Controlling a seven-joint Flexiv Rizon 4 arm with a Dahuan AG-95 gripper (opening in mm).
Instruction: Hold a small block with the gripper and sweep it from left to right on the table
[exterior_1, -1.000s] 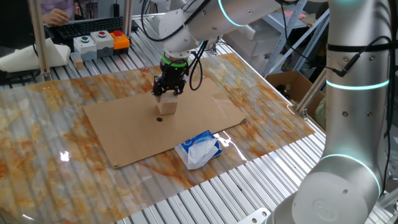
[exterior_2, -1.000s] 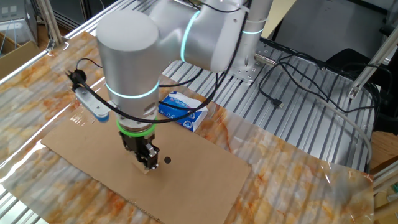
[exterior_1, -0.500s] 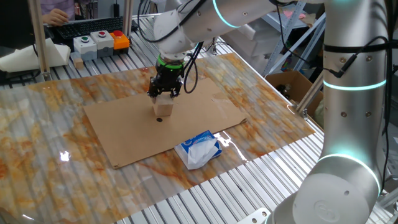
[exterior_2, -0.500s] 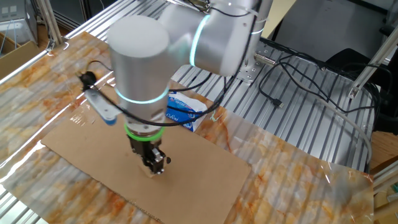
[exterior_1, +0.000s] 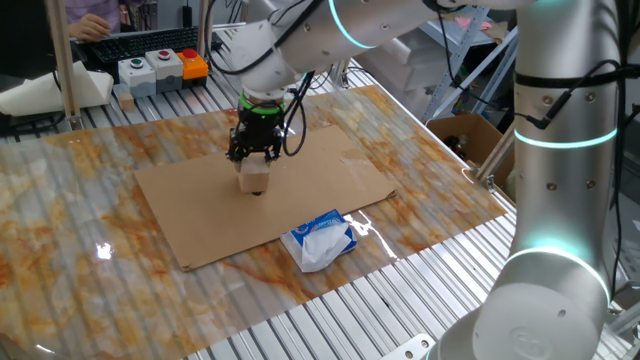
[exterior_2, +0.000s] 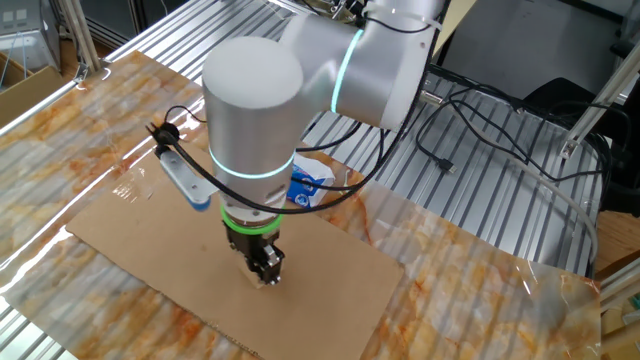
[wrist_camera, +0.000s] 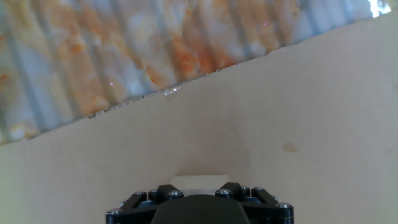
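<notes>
The small block (exterior_1: 254, 178) is a pale tan wooden cube resting on the brown cardboard sheet (exterior_1: 330, 165). My black gripper (exterior_1: 252, 158) with its green ring is shut on the small block from above. In the other fixed view the gripper (exterior_2: 264, 272) is at the cardboard's near part, with the block (exterior_2: 262, 281) mostly hidden under it. In the hand view only the block's top edge (wrist_camera: 199, 181) shows above the gripper body (wrist_camera: 199, 198). The table (exterior_1: 60, 230) has an orange-and-white marbled top.
A white-and-blue plastic packet (exterior_1: 320, 240) lies at the cardboard's front edge, also in the other fixed view (exterior_2: 308, 186). A button box (exterior_1: 160, 66) and keyboard stand at the back. An open carton (exterior_1: 465, 135) is beside the table's right edge.
My gripper has slid the block along the cardboard, leftward in one fixed view and rightward in the other. The dark spot on the cardboard is now hidden in only one fixed view.
</notes>
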